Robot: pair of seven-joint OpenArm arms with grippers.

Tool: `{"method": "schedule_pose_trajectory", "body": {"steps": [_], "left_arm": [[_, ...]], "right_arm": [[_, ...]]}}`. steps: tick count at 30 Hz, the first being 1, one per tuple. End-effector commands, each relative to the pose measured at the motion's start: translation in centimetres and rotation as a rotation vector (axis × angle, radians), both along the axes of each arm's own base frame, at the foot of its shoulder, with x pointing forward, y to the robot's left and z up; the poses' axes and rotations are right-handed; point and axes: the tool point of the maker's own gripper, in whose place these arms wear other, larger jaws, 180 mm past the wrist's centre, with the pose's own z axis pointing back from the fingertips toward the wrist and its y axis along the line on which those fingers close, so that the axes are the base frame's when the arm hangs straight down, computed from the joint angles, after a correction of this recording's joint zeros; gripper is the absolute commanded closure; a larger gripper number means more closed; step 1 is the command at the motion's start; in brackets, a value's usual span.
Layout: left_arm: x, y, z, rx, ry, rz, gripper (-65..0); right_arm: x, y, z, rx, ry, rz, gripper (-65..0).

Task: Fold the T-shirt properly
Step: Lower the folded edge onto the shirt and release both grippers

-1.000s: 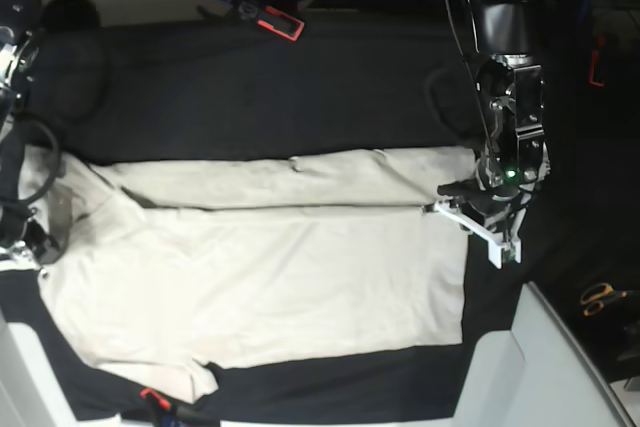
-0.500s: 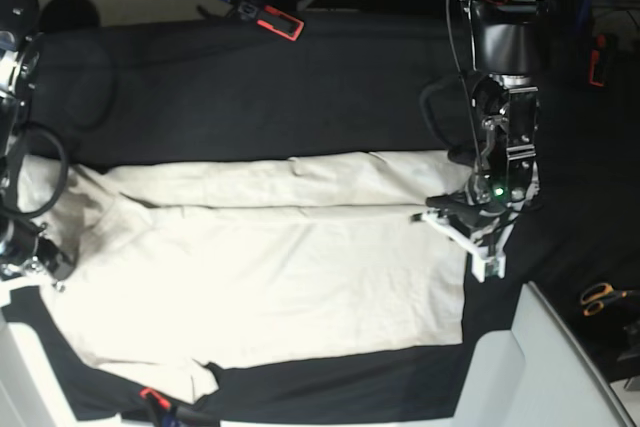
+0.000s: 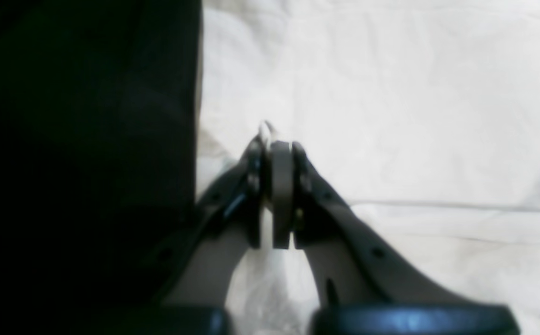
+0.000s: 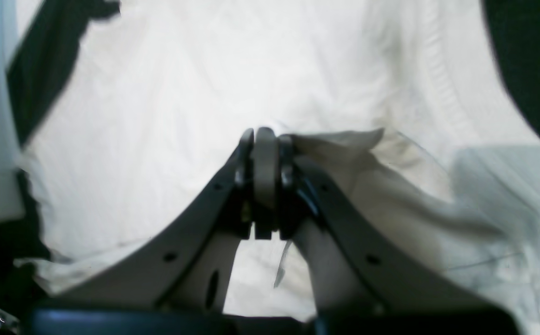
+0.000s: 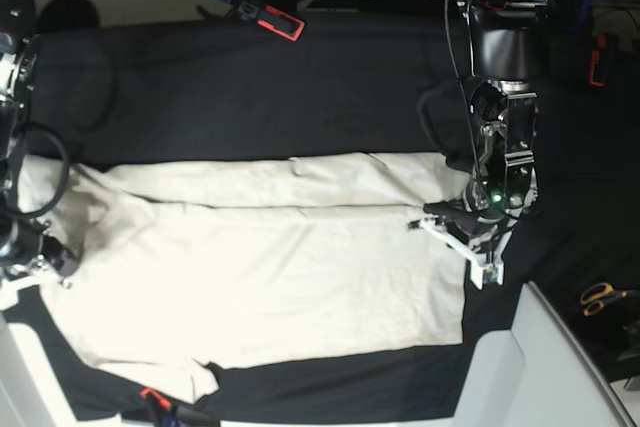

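Left gripper [image 5: 440,219] is clamped on the T-shirt [image 5: 270,267] at its right-hand edge; right gripper [image 4: 265,135] pinches a raised fold at frame left. The shirt spreads mid-frame on the black tablecloth [image 5: 250,97], light, cluttered floor above; orange scissors [image 5: 600,297] lower right.

— Where does the base view sit?

— High above, looking straight down on the whole table [image 5: 250,87]. My left arm is at its 3 o'clock, my right at 9.

— And your wrist views?

— Each rides just behind my jaws, very close, looking along them. The left one faces the T-shirt [image 3: 390,93] with tablecloth at its 9 o'clock; the right one faces the T-shirt [image 4: 181,93] too.

— What's shared?

— All three catch the T-shirt [image 5: 280,267].
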Motion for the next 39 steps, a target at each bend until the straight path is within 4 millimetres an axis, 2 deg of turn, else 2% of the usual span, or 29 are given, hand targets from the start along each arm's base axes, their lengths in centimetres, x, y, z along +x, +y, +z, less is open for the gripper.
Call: {"method": "schedule_pose_trajectory", "body": {"steps": [1, 4, 11, 18, 27, 29, 31, 33, 35, 37, 39], "left_arm": [[1.5, 0.3, 1.8, 0.010, -0.059, -0.001, 0.0], [1.5, 0.2, 1.7, 0.008, -0.055, -0.002, 0.0], [0.6, 0.5, -0.1, 0.003, -0.001, 0.007, 0.0], [1.4, 0.5, 0.6, 0.003, -0.020, 0.007, 0.0], [1.5, 0.7, 0.8, 0.000, -0.026, 0.017, 0.0], [1.7, 0.8, 1.0, 0.002, -0.039, 0.019, 0.0], [1.9, 0.8, 1.3, 0.004, -0.056, 0.019, 0.0], [1.9, 0.8, 1.3, 0.005, -0.057, 0.019, -16.8], [2.0, 0.8, 1.4, 0.003, -0.061, 0.021, -32.9], [2.4, 1.1, 2.1, -0.002, -0.080, 0.029, -41.3], [2.9, 2.3, 3.8, -0.011, -0.126, 0.070, -42.6]], "right_arm": [[2.1, -1.1, 2.8, -0.028, -0.085, -0.008, -0.3], [2.3, -1.0, 2.8, -0.057, -0.087, 0.011, -0.3], [2.3, -1.0, 2.9, -0.062, -0.087, 0.015, -0.3], [2.3, -1.1, 2.9, -0.063, -0.088, 0.014, -0.6], [2.6, -1.4, 3.1, -0.072, -0.120, -0.007, -1.5], [2.7, -1.5, 3.2, -0.074, -0.123, -0.008, -8.0], [2.8, -1.6, 3.3, -0.072, -0.127, -0.013, -19.4], [2.8, -1.7, 3.4, -0.070, -0.130, -0.016, -31.1], [2.8, -1.7, 3.5, -0.069, -0.136, -0.016, -37.2], [3.2, -1.7, 4.2, -0.075, -0.158, -0.013, -36.8], [3.1, -2.7, 5.6, -0.074, -0.209, -0.047, -36.6]]}}
